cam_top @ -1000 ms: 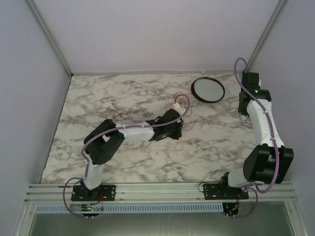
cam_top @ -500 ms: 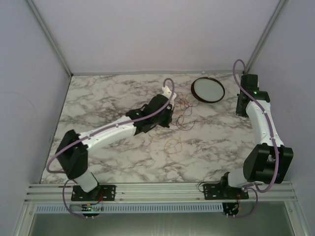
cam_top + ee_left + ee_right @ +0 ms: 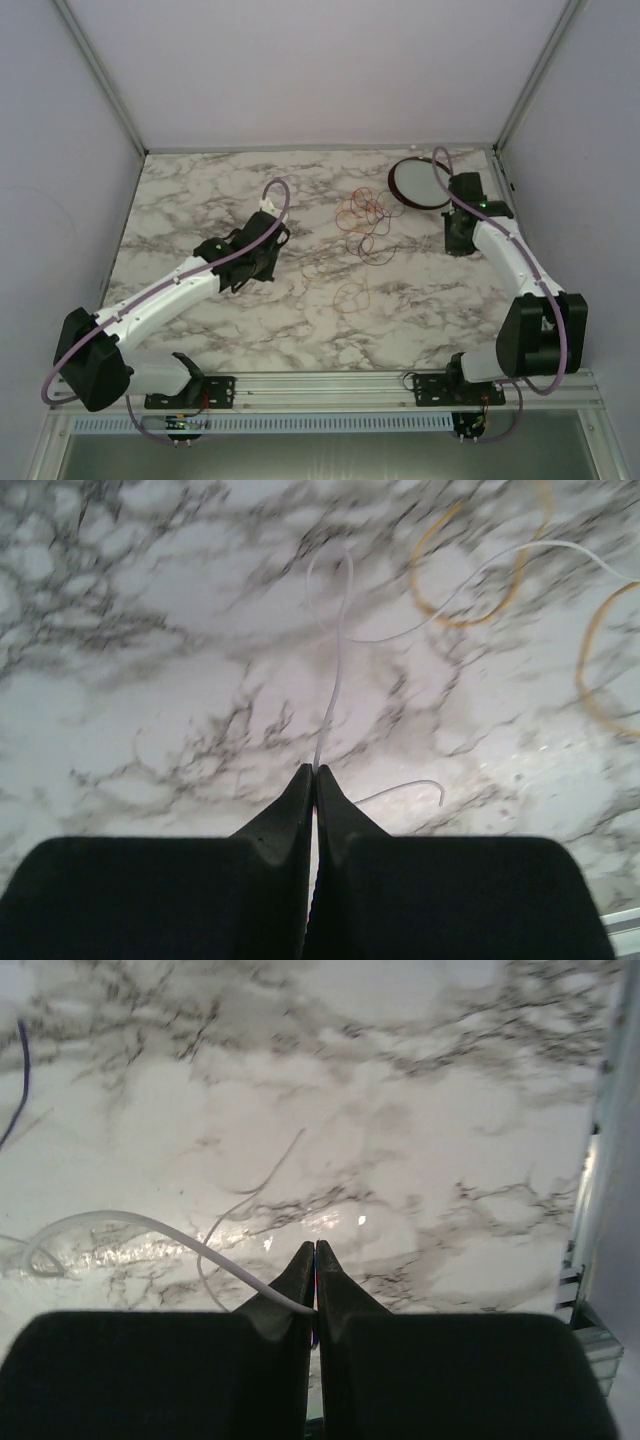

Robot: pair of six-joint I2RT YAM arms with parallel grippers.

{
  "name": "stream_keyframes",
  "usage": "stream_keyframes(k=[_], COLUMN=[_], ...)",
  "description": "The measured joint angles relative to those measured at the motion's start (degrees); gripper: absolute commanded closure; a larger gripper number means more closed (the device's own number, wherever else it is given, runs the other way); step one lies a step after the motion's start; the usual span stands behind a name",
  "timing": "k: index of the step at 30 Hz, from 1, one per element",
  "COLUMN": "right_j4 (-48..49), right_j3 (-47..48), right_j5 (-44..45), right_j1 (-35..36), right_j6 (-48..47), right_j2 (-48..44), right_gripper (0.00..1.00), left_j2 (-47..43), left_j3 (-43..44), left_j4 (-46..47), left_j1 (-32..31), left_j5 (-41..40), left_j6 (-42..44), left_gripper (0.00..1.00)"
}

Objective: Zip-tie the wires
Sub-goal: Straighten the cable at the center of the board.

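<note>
Left claw [image 3: 315, 771] at table's 9 o'clock, clenched on thin white strand [image 3: 338, 650]. Wires [image 3: 363, 213] lie in loose tangled loops on marble table [image 3: 200, 190], from centre toward 1 o'clock, apart from both claws. Round dish [image 3: 412, 182] at 1 o'clock. Right claw [image 3: 316, 1248] at 3 o'clock, clenched; white strip [image 3: 150, 1222] reaches its tips, cannot tell whether pinched.

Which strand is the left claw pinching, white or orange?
The thin white strand: it runs straight into the shut tips of the left claw, while the orange loops lie apart on the marble.
</note>
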Motion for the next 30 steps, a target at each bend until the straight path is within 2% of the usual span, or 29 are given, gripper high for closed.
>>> stream_keyframes(k=[6, 13, 20, 26, 30], right_j4=[0.20, -0.59, -1.99, -2.23, -2.27], right_j3=[-3.74, -2.95, -0.48, -0.48, -0.48], right_j5=[1.03, 9.88, 19.37, 20.04, 20.15], right_j1=[5.79, 6.16, 2.01, 1.90, 1.90], right_j6=[1.66, 3.10, 3.50, 3.26, 3.06], right_j2=[3.41, 6.21, 11.28, 13.16, 14.56], right_gripper=[1.00, 1.00, 1.00, 1.00, 1.00], left_j2=[-0.81, 2.67, 12.63, 22.69, 25.90], left_j3=[-0.59, 3.15, 7.30, 7.98, 7.98], left_j4=[-7.69, -14.43, -17.46, -18.93, -19.76], left_j1=[1.01, 1.66, 5.29, 5.55, 6.43], left_j5=[-2.38, -6.62, -12.20, -14.71, -16.68], left_j6=[1.20, 4.11, 8.41, 11.74, 13.35], left_gripper=[1.00, 1.00, 1.00, 1.00, 1.00])
